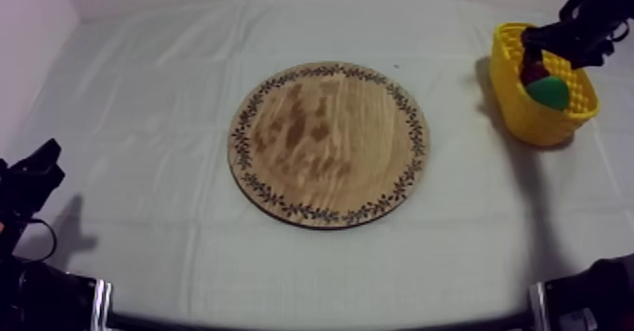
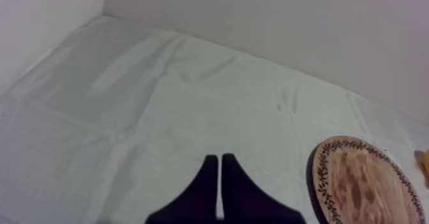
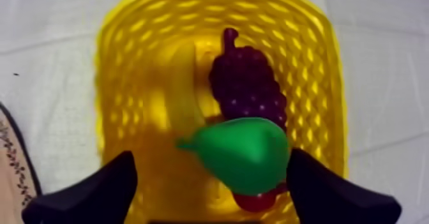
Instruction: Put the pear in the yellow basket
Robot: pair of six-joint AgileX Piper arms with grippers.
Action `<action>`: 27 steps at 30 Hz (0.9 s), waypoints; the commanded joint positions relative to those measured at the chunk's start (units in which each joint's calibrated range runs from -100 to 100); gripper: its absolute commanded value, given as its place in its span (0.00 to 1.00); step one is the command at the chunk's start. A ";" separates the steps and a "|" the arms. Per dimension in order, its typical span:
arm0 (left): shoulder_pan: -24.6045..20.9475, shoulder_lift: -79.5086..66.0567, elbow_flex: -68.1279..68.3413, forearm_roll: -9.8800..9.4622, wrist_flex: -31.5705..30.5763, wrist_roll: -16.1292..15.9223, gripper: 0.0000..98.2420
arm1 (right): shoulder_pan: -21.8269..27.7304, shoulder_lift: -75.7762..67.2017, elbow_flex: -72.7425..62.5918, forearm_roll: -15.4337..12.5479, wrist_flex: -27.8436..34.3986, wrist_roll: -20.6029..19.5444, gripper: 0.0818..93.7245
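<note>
The worktop (image 1: 141,165) is covered by a pale, slightly creased cloth. Near its middle lies the round wooden board (image 1: 328,143) with a leafy patterned rim, and its face is bare. Well off to the right side stands the yellow basket (image 1: 528,118), apart from the board.

The pear (image 3: 246,153) is inside the basket. It is green and lies on its side on top of the other toy fruit. Behind it is a dark purple bunch of grapes (image 3: 246,83), touching it. A banana (image 3: 185,99) lies lengthwise beside the grapes. A small red fruit (image 3: 255,201) peeks out from beneath the pear.

The right gripper (image 3: 212,166) hangs over the basket with its two black fingers spread wide. One finger is on each side of the pear and neither touches it. The left gripper (image 2: 219,157) sits low at its own side, over bare cloth well away from the board, its fingers pressed together with nothing between them.
</note>
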 commanded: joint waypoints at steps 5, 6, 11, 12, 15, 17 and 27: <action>0.00 0.00 0.00 0.00 -0.01 -0.01 0.00 | -1.52 -19.64 16.95 1.55 -8.40 -0.92 0.62; 0.00 0.00 0.00 0.00 -0.01 -0.01 0.00 | -1.87 -22.41 19.60 2.09 -9.30 -1.29 0.61; 0.00 0.00 0.00 0.00 -0.01 -0.01 0.00 | -2.97 -35.61 31.15 3.59 -12.30 -2.13 0.60; 0.00 0.00 0.00 0.00 -0.01 -0.01 0.00 | -3.12 -38.12 33.25 3.87 -12.63 -2.33 0.60; 0.00 0.00 0.00 0.00 -0.01 -0.01 0.00 | -3.45 -45.74 39.82 4.84 -13.87 -2.97 0.59; 0.00 0.00 0.00 0.00 -0.01 -0.01 0.00 | -3.55 -50.90 44.27 5.40 -15.05 -3.36 0.58; 0.00 0.00 0.00 0.00 -0.01 -0.01 0.00 | -2.71 -78.22 59.88 -5.53 -19.70 5.29 0.49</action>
